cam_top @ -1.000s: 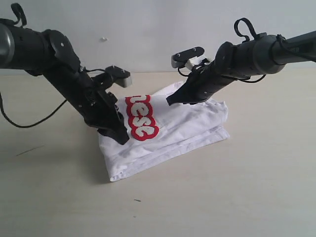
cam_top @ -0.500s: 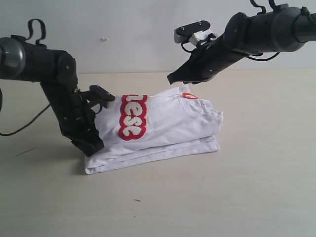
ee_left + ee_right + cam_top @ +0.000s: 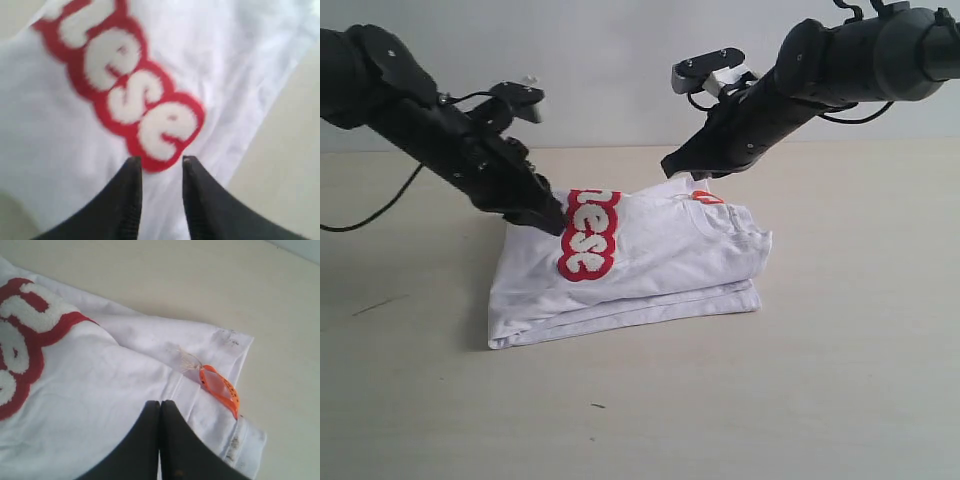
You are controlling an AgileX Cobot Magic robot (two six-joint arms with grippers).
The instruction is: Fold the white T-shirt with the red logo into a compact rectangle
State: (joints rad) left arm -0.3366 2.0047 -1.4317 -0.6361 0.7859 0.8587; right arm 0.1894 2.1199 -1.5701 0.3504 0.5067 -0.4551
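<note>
The white T-shirt (image 3: pixel 650 255) lies folded in a thick rectangle on the table, the red logo (image 3: pixel 590 233) facing up across its left part. Its orange neck tag (image 3: pixel 220 389) shows at the back right. My left gripper (image 3: pixel 552 222) hovers over the shirt's left back edge, beside the logo (image 3: pixel 131 90), jaws open with nothing between them (image 3: pixel 161 161). My right gripper (image 3: pixel 670 166) hangs above the collar area, apart from the cloth, its fingers (image 3: pixel 160 404) pressed together and empty.
The beige table (image 3: pixel 820 380) surrounds the shirt, with bare surface in front and to the right. A pale wall runs behind. A black cable (image 3: pixel 380 205) trails from the left arm over the table's left side.
My left gripper has let go of the shirt's left edge and risen up and back to beside the logo. The shirt has settled flat. The right gripper has risen off the shirt.
</note>
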